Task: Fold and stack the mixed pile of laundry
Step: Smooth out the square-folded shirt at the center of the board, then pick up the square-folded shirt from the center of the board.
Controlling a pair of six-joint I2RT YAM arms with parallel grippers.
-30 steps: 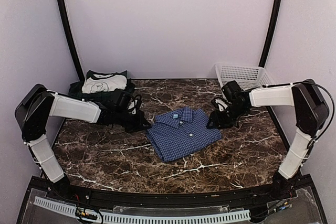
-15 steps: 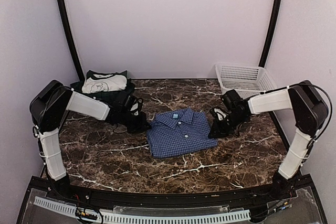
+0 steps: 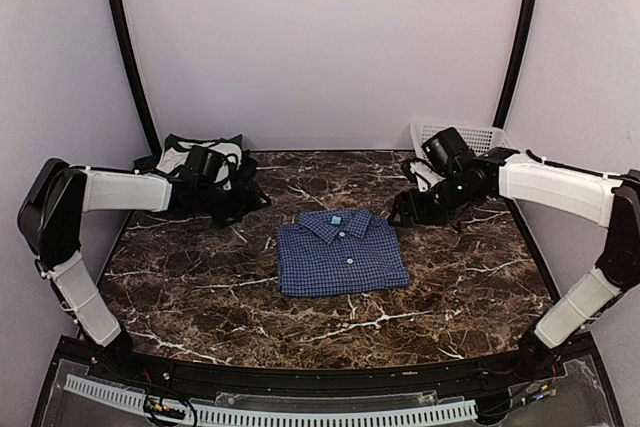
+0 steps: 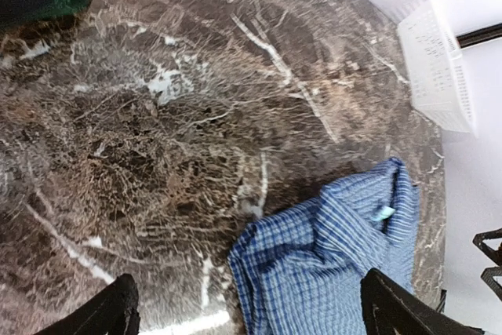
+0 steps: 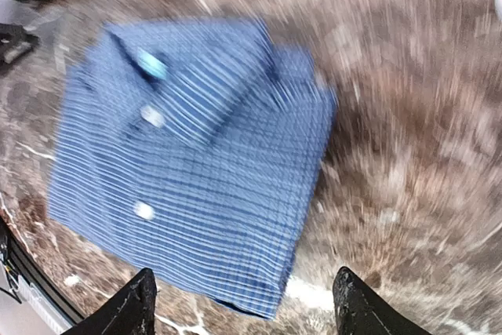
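Marble table [image 3: 200,277], white basket [image 3: 490,135] back right, checked shirt [image 3: 342,255] centred

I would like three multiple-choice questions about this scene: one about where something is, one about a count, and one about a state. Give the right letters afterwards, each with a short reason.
1. Where does the blue checked shirt lie?
A. inside the white basket
B. flat on the middle of the marble table
C. on top of the clothes at the back left

2. How many white buttons show on its front?
A. none
B. two
C. six

3. How is the left pincer?
A. open, holding nothing
B. shut on the shirt's collar
C. shut on the basket's rim

Answers:
1 B: the top view shows it lying by itself on the marble.
2 B: the right wrist view shows two below the collar.
3 A: its fingers stand far apart, with only table and shirt beneath.
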